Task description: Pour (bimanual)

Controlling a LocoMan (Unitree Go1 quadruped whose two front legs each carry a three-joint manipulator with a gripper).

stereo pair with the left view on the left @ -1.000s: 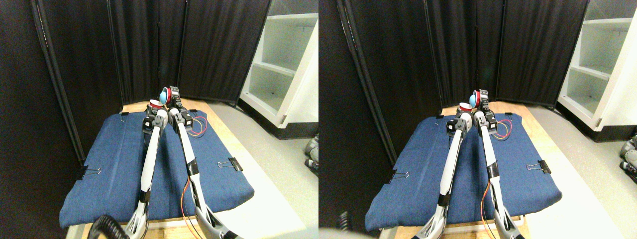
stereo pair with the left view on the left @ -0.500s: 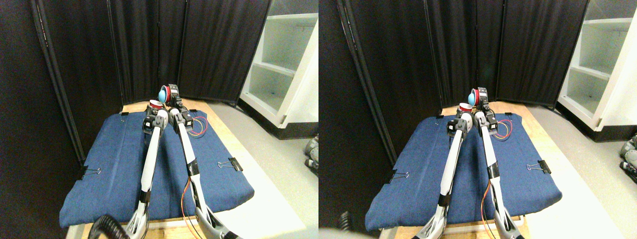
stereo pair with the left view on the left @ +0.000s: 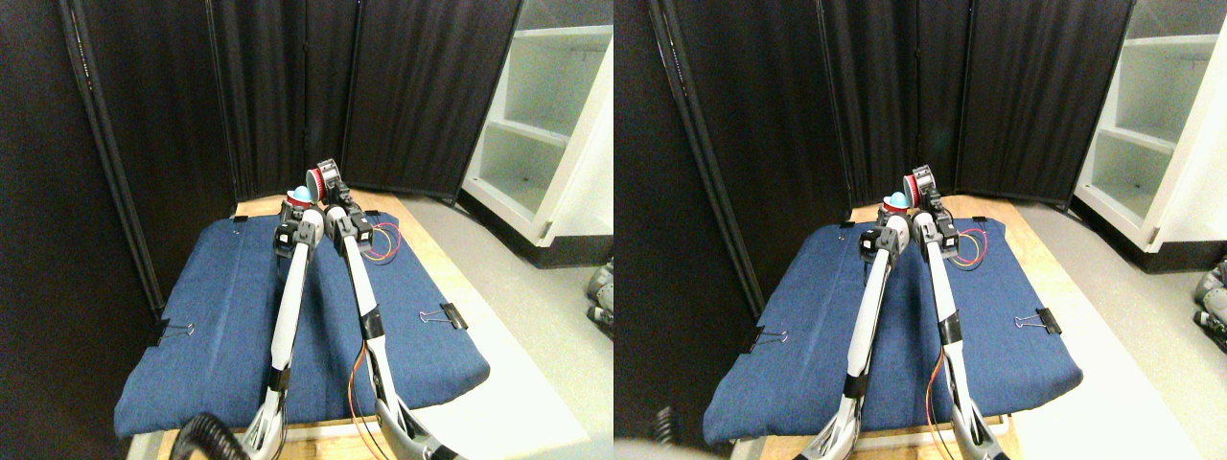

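A: Where are the 2 manipulators?

B: Both reach up and forward from the bottom edge, converging at the far end. The left gripper [stereo pair with the left view on the left: 290,213] sits lower; the right gripper [stereo pair with the left view on the left: 329,182] is raised just above and beside it, tilted toward the left one.

A: Jaws?

B: Too small to read on either.

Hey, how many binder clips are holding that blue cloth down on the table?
4 in view: one on the blue cloth's left edge, one on its right edge, and a small one at each far corner. Others may be hidden behind the manipulators.
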